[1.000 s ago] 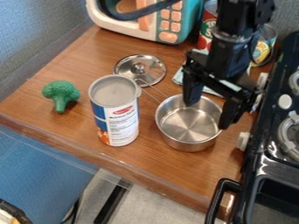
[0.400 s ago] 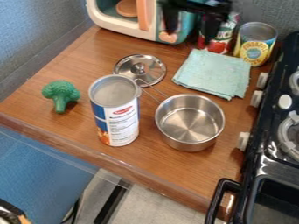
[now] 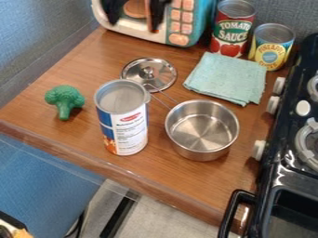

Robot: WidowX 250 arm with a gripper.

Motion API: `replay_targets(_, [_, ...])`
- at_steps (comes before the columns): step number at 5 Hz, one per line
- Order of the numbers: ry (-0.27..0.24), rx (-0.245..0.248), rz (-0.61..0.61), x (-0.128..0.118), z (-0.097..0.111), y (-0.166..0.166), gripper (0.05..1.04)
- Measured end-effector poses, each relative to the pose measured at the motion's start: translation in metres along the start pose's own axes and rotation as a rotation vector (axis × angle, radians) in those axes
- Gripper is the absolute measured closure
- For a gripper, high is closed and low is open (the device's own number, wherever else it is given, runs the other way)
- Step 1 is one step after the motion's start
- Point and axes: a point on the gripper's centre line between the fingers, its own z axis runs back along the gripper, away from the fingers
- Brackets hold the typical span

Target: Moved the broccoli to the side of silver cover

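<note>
The silver lid lies flat on the wooden surface, knob upward, and everything else can be placed from it. The green broccoli lies to the left of the lid in the camera view, a little nearer the camera and well apart from it, with its stem pointing toward the front edge.

The gripper hangs beyond the lid, at the top of the view and in front of the toy microwave. Its fingers are apart, pointing down (nothing is visible between them except the microwave behind).

Just on the camera side of the lid stands the tall canister, upright, its rim close to the lid's lower edge in the view. The metal pot sits to the lid's lower right, and its thin wire handle runs back toward the lid (whether the two touch, I cannot tell). To the right of the lid lies the pale green cloth. Farther back from the lid, past the cloth, stand the red can and the yellow can, both upright. The black stove is well to the lid's right.
</note>
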Motion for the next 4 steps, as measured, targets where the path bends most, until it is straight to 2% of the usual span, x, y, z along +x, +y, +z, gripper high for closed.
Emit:
replay_targets(1, [0.007, 0.021, 0.099, -0.022, 0.002, 0.036, 0.083])
replay_targets(2, [0.042, 0.049, 0.127, -0.044, -0.010, 0.058, 0.083])
replay_targets(3, [0.071, 0.082, 0.177, -0.068, -0.031, 0.086, 0.083])
replay_targets(4, [0.032, 0.075, 0.199, -0.080, -0.049, 0.101, 0.083])
